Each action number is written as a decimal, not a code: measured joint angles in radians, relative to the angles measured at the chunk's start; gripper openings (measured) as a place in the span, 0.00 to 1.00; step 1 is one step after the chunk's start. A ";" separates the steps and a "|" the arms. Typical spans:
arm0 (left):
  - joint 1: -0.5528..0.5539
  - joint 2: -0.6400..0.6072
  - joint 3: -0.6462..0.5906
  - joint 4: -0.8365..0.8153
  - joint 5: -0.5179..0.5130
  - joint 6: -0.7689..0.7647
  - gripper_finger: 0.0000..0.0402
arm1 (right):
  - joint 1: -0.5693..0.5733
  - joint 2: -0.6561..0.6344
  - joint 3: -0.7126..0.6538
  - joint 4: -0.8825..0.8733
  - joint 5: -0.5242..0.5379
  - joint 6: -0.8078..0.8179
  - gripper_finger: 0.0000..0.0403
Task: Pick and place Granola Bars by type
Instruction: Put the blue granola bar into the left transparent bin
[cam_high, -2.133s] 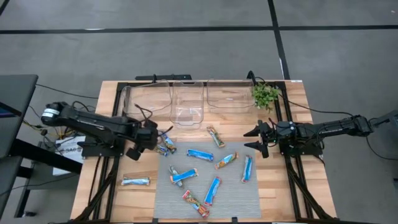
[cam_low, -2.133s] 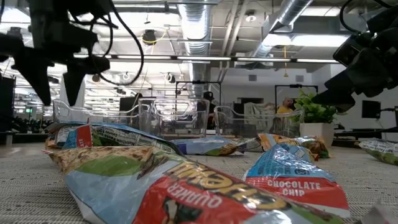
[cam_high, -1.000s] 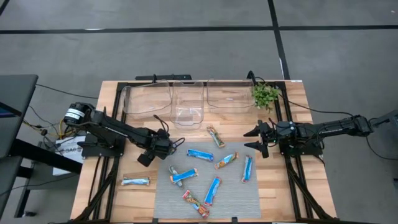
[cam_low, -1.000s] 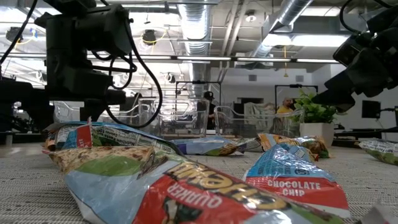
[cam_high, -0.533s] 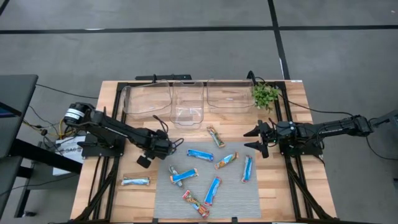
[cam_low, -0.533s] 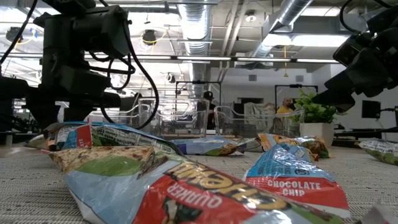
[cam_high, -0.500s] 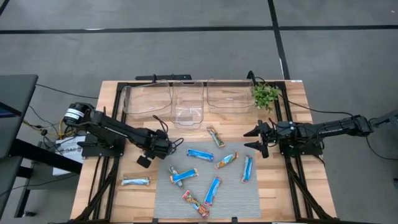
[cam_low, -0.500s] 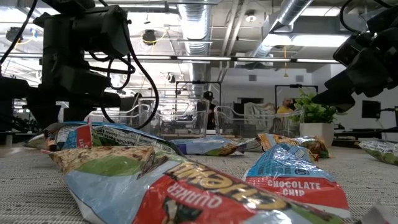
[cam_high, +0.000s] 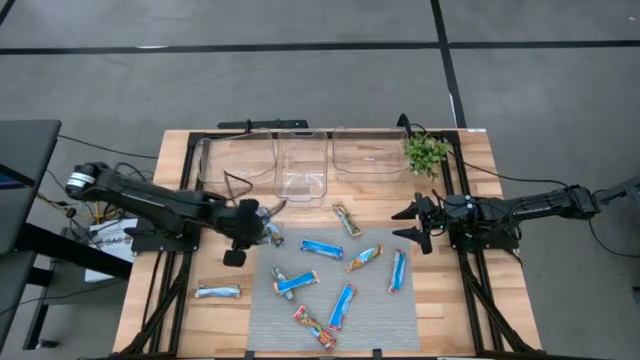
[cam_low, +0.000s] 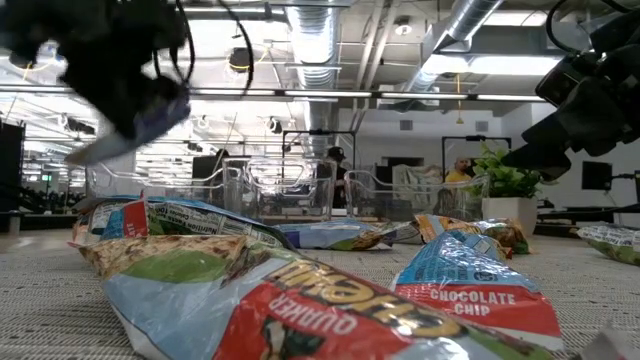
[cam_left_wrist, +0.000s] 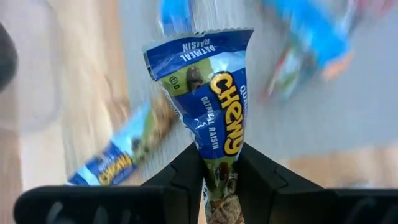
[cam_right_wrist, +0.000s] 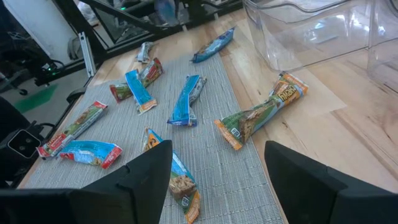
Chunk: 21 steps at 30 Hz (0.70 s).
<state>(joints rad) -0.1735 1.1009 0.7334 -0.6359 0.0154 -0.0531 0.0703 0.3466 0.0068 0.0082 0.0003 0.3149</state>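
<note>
Carrying a dark blue Chewy oatmeal-raisin bar (cam_left_wrist: 208, 127), the left gripper (cam_high: 262, 222) holds it clenched between its fingers by one end, most of the wrapper sticking out free beyond the tips. Taking the woven grey mat (cam_high: 290, 330) as the landmark, the gripper sits just off the mat's far left corner, between the mat and the clear bins (cam_high: 300, 165) behind it. To do this step well, the arm should lift the dangling wrapper clear of the bin wall before moving over a bin, then let go low inside so the light bar does not flutter out. The other granola bars (cam_high: 322, 248) lie scattered on the mat, one silver-blue bar (cam_high: 218, 291) off its left edge. The right gripper (cam_high: 412, 222) waits with fingers spread beyond the mat's right edge.
</note>
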 joint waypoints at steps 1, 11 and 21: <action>0.005 -0.035 0.000 0.024 0.000 -0.038 0.18 | 0.000 0.000 0.000 0.000 0.000 0.000 0.62; 0.045 -0.341 0.002 0.244 0.003 -0.306 0.18 | 0.000 0.000 0.000 0.000 0.000 0.000 0.62; 0.044 -0.400 0.003 0.167 0.024 -0.308 0.18 | 0.000 0.000 0.000 0.000 0.000 0.000 0.62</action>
<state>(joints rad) -0.1291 0.7010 0.7364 -0.4688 0.0392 -0.3614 0.0702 0.3466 0.0069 0.0082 0.0004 0.3149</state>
